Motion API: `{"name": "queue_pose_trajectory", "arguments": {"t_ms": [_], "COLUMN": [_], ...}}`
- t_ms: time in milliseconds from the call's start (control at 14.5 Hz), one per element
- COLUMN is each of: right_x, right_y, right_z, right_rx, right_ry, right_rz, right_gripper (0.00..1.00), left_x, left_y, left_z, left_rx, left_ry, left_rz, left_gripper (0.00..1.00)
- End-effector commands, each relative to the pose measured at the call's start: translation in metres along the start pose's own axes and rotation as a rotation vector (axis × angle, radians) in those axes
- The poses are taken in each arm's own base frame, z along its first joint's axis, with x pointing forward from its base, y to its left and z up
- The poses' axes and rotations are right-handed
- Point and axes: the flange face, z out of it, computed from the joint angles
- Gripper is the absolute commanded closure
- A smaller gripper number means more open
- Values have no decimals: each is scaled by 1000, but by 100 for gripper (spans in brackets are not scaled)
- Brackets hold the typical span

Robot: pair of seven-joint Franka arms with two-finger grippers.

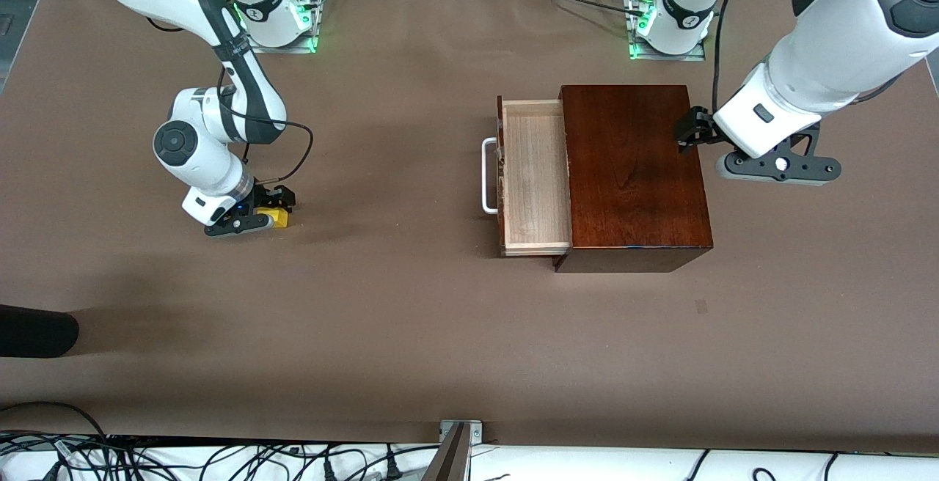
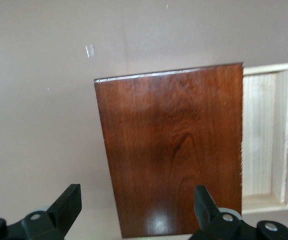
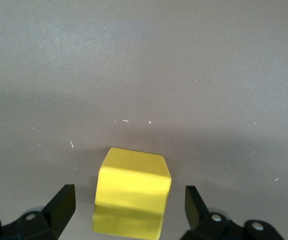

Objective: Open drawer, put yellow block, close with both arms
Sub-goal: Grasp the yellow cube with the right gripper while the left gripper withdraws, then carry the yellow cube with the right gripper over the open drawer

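**Drawer pulled out, block between the right gripper's fingers on the table**

Tabletop [image 1: 411,334] covered in brown takes up the front view, and its stretch closest to the camera carries none of the task's things.

Next up from the camera comes the yellow block [image 1: 278,217], resting on the table toward the right arm's end, well apart from the box. The right gripper [image 1: 273,206] is down at table level around it. In the right wrist view the block [image 3: 132,198] sits between the two spread fingers [image 3: 61,206], with a gap showing on each side, so the claw is released and not yet clamped on it.

At about the same depth, toward the left arm's end, stands the dark wooden box [image 1: 634,173]. Its drawer [image 1: 534,177] is slid out toward the right arm's end, the pale tray showing nothing inside, and the white handle [image 1: 488,175] sticks out from its front.

Farther up, the left gripper [image 1: 693,129] hangs over the box's edge toward the left arm's end. The left wrist view looks down on the box top [image 2: 171,147] and the pulled-out drawer [image 2: 264,145], with its fingers [image 2: 66,202] spread wide and holding nothing.

Farthest from the camera, both arm bases stand along the table's edge.
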Motion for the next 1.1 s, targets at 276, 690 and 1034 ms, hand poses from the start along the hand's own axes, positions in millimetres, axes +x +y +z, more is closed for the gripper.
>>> {"name": "queue_pose_trajectory", "arguments": {"t_ms": [276,690,1034], "right_x": [-7,20,67], "right_y": [-1,-19,-77], "right_z": [2,-67,-158], "right_rx": [10,38,95], "right_ry": [7,52,-1], "right_rz": [6,-95,-284], "right_gripper": [91,100,100], "left_x": [-28,-39,-44], "left_y": [-65,-126,-126], "left_z": [-17,-1,8], "left_rx": [-27,-34,-14], "left_ry": [13,86,119], "left_rz": [114,240,221], "left_gripper": [0,0,0]}}
